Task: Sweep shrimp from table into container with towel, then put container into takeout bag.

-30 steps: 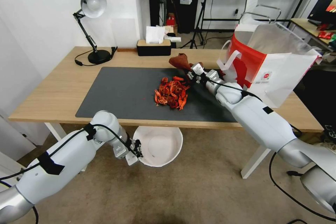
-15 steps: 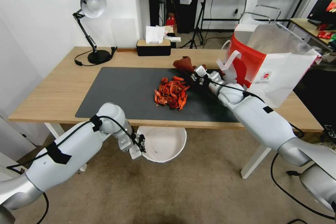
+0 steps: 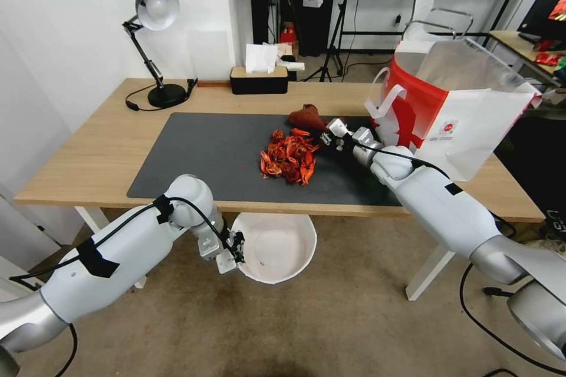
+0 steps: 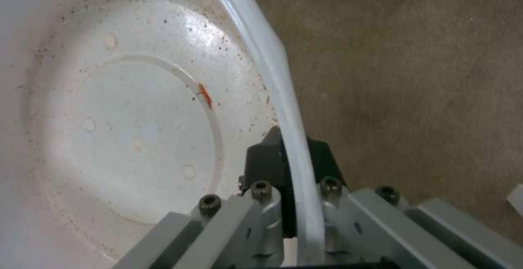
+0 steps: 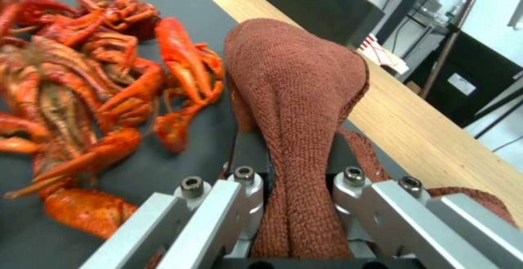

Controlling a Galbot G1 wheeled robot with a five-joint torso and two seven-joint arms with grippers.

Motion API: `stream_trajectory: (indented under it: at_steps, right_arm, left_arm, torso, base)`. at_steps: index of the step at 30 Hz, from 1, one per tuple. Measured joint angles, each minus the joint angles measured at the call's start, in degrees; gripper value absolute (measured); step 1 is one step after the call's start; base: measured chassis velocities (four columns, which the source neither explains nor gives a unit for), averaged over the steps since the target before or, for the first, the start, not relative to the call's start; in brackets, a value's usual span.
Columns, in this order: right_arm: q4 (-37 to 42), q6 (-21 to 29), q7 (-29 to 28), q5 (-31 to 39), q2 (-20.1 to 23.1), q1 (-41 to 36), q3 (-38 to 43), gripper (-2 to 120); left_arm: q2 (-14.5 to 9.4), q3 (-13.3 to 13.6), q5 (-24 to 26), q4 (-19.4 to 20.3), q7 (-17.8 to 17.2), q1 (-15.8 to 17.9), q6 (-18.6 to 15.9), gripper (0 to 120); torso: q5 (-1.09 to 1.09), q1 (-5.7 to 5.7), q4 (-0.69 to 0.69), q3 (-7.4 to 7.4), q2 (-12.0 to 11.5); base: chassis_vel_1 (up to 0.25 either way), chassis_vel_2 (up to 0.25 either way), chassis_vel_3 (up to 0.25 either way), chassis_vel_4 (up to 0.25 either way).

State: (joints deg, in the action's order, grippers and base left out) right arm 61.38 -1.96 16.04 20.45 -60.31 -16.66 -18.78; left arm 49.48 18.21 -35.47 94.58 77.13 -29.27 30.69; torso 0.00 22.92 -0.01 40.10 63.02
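A pile of red-orange shrimp [image 3: 289, 156] [image 5: 81, 81] lies on the dark grey mat of the light-wood table [image 3: 94, 153]. Just behind and right of the pile, my right gripper [image 3: 325, 132] [image 5: 297, 187] is shut on the rust-brown towel [image 3: 306, 116] [image 5: 297, 97], whose bunched end hangs low over the mat. Below the table's front edge, under the pile, my left gripper [image 3: 234, 250] [image 4: 294, 179] is shut on the rim of the white container [image 3: 277, 247] [image 4: 125, 130], held over the floor. The white and red takeout bag [image 3: 454, 106] stands open at the table's right end.
A black desk lamp [image 3: 154, 47] stands at the back left of the table, and a black tissue box [image 3: 259, 79] at the back middle. The bag stands close beside my right forearm. White table legs [image 3: 427, 274] flank the container below.
My right gripper has lowered the towel toward the mat behind the shrimp. My left gripper has carried the container rightward and up, closer under the table's front edge.
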Motion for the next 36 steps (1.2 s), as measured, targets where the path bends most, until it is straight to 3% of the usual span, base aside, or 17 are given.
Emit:
stream_trajectory:
  at_steps: [18,30,36]
  right_arm:
    - [4.04,-0.76,1.86,0.2,2.15,-1.31,-1.62,9]
    - [4.79,-0.57,2.18,0.21,2.42,-1.74,-1.89,9]
    - [6.5,-0.5,2.76,0.25,3.51,-2.44,-1.97,9]
  left_arm:
    - [0.05,-0.02,0.65,-1.41,-0.32,0.73,0.76,0]
    - [6.33,3.82,2.02,-4.99,-0.55,5.17,0.26,0]
    - [7.12,4.7,2.22,-6.16,-0.55,6.39,0.26,0]
  torso:
    - [0.01,-0.01,0.01,0.0,0.0]
    - [0.01,0.0,-0.01,0.0,0.0]
    - [0.01,0.0,0.01,0.0,0.0]
  base:
    - [0.0,0.0,0.0,0.0]
    - [0.0,0.0,0.0,0.0]
    - [0.0,0.0,0.0,0.0]
